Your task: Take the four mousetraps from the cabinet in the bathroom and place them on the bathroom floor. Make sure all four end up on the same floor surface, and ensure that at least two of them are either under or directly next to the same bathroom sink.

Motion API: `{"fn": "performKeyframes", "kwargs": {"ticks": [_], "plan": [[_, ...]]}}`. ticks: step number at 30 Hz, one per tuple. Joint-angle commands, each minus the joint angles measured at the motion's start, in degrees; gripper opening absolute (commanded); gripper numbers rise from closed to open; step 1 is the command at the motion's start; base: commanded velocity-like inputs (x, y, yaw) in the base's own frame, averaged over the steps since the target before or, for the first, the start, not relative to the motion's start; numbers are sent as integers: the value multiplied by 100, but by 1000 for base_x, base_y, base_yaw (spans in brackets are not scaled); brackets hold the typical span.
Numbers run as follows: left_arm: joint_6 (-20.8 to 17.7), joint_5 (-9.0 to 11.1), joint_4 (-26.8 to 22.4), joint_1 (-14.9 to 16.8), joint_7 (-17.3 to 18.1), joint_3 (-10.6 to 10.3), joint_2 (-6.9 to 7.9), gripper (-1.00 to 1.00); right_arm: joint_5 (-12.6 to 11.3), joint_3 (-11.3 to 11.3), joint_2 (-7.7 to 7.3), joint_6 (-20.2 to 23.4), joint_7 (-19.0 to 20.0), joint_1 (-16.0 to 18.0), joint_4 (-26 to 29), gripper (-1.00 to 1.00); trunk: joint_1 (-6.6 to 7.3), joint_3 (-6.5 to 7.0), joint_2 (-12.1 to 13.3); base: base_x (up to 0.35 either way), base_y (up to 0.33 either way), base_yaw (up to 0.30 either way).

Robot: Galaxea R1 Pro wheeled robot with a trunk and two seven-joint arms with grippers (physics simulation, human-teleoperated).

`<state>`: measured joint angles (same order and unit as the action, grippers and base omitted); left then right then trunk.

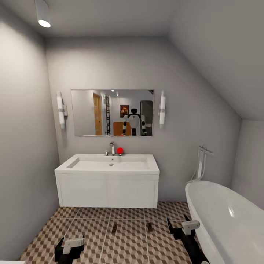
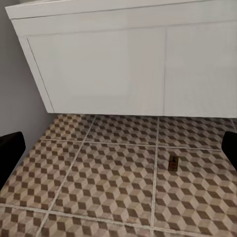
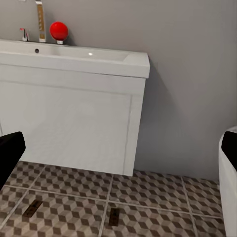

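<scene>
White dominates the head view: the boxy white vanity sink [image 1: 107,179] with its chrome faucet [image 1: 112,148] stands ahead of both arms, and on the cube-patterned brown and beige tiled bathroom floor [image 1: 91,238] two small flat dark brown wooden mousetraps [image 1: 114,228] lie between the grippers and slightly beyond them, near the vanity's front. The left gripper [image 1: 69,248] and right gripper [image 1: 183,229] hang low with nothing between their fingers. In the left wrist view, one trap [image 2: 173,161] lies ahead of the black fingertips [image 2: 10,153], whose wide spacing shows the jaws apart. The right wrist view has both traps [image 3: 114,216] just ahead on the tiles, its fingers equally spread. Such a board is probably light, stiff and thin (awkward to lift off flat tile), best pinched across its long edges, clear of the metal parts. At this range the spring, bar and red spot are too small to make out.
</scene>
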<state>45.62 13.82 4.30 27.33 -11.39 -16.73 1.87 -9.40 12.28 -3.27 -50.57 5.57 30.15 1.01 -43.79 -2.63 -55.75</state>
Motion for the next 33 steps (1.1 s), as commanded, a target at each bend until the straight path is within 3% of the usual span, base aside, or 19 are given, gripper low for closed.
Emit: {"fn": "performKeyframes", "kwargs": {"ticks": [1,33], "plan": [[26,33,19,9,-12,-50,-3,100,-62,11,-1,-14,58,6,-4,100,22,1,34,0,0,0],[17,34,19,9,-11,-50,-12,100,-59,11,-6,-14,58,8,-4,100,724,322,1317,0,0,0]]}}
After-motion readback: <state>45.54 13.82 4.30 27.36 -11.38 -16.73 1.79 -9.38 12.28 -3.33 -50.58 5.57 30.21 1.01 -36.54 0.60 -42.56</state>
